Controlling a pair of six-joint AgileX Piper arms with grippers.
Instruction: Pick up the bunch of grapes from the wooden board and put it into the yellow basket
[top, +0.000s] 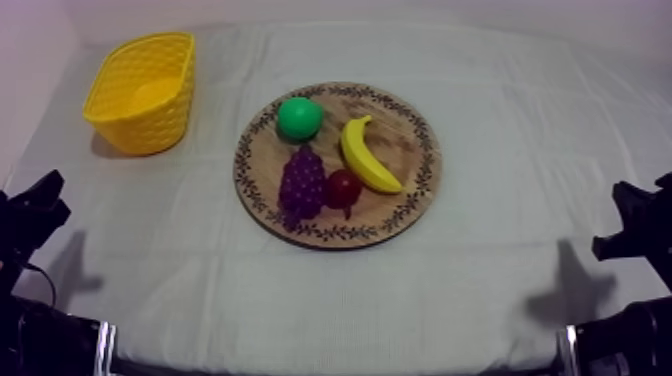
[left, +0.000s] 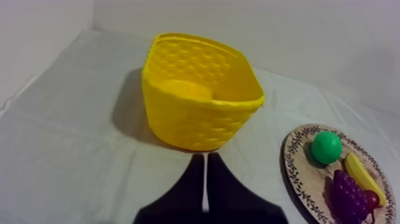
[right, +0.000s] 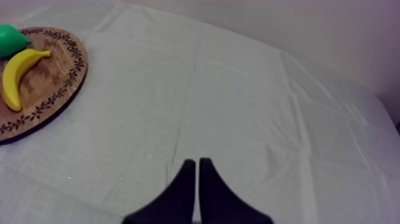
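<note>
Bunch of grapes (top: 302, 183), one, on one wooden board (top: 412, 150), one yellow basket (top: 150, 125)

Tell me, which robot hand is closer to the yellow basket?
Left. The left hand sits at the table's left side, with the yellow basket just ahead of it. The right hand sits at the opposite side, with the wooden board between it and the basket.

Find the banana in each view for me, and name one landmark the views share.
Top view: the banana lies on the wooden board, right of the green pear and the grapes.
Left wrist view: the banana lies beside the grapes, on their side away from the yellow basket.
Right wrist view: the banana lies next to the pear.
Shared landmark: the board's patterned rim.
</note>
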